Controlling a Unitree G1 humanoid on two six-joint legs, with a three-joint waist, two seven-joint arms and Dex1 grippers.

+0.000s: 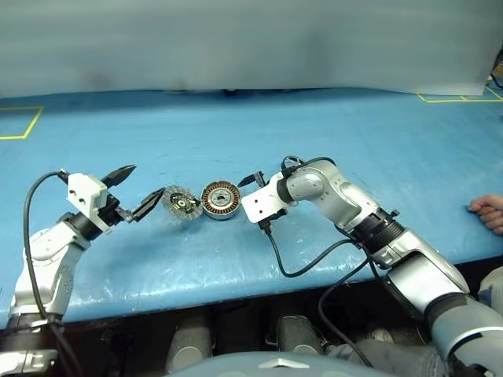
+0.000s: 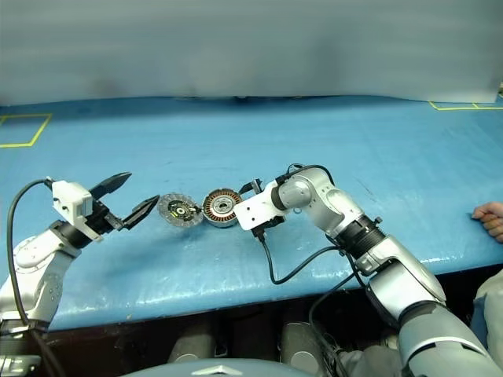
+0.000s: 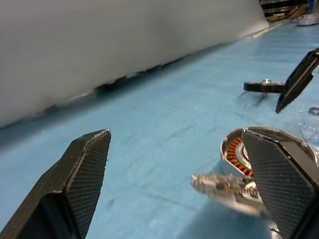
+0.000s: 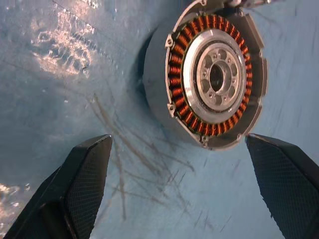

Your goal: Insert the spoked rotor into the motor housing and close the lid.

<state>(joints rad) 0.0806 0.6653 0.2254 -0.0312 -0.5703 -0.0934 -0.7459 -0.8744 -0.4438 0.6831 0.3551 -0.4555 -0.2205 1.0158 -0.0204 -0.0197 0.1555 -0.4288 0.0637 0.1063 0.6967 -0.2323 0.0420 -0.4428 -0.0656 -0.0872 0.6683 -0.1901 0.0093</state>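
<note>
Copper-wound motor housing [image 4: 212, 74] before released right pincer [image 4: 179, 184], left pincer [image 1: 132, 191] released (lid [image 1: 181, 203] partly hidden)

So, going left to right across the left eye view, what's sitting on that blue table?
Left gripper, fingers apart → lid → motor housing → right gripper → a person's hand at the far right edge.
</note>
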